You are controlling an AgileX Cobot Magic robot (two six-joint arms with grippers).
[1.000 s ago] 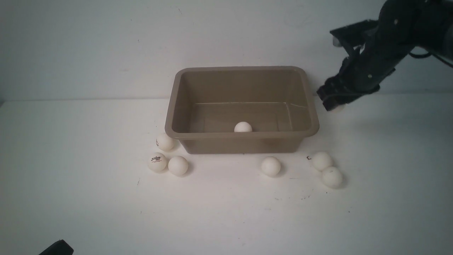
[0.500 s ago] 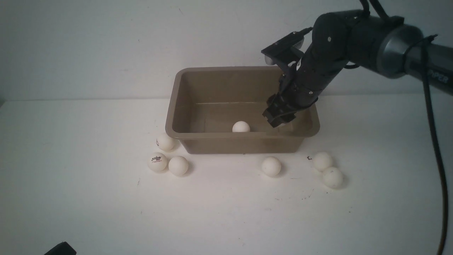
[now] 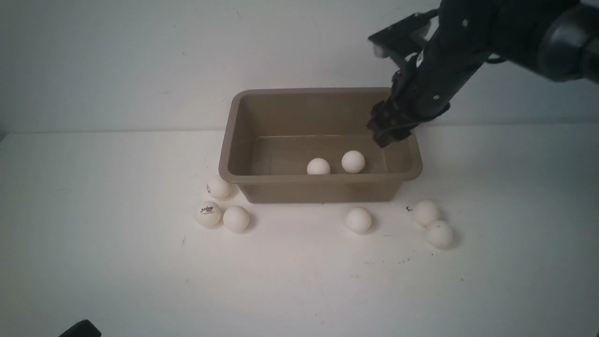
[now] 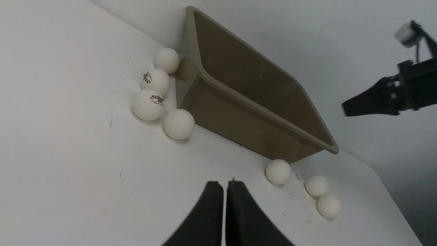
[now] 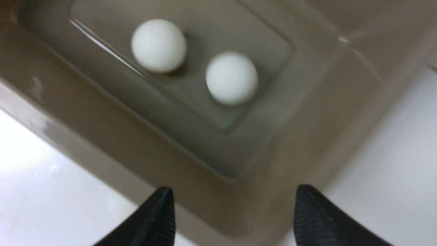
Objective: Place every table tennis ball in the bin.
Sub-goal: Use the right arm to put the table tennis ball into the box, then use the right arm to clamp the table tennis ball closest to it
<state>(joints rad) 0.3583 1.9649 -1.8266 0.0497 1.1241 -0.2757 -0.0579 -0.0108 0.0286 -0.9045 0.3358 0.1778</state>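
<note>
At the counter's [image 3: 93,262] far edge stands the taupe bin [image 3: 281,178], with rounded corners and an out-turned rim. Two matte white table tennis balls [image 3: 318,166] lie side by side on its floor. Others rest on the counter along the bin's near wall, some with a dark logo. Right gripper [image 3: 390,133]: spread wide, empty, above the bin's right end. Left gripper [image 4: 224,191]: clenched, empty, above the counter's near edge.

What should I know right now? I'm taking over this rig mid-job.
Hands: right hand open, empty, above the right end of the bin; left hand shut, empty, at the near left of the table.
Done: two balls are in the bin.
Left: seven balls on the table, four by the bin's left front corner, three in front of it toward the right.
</note>
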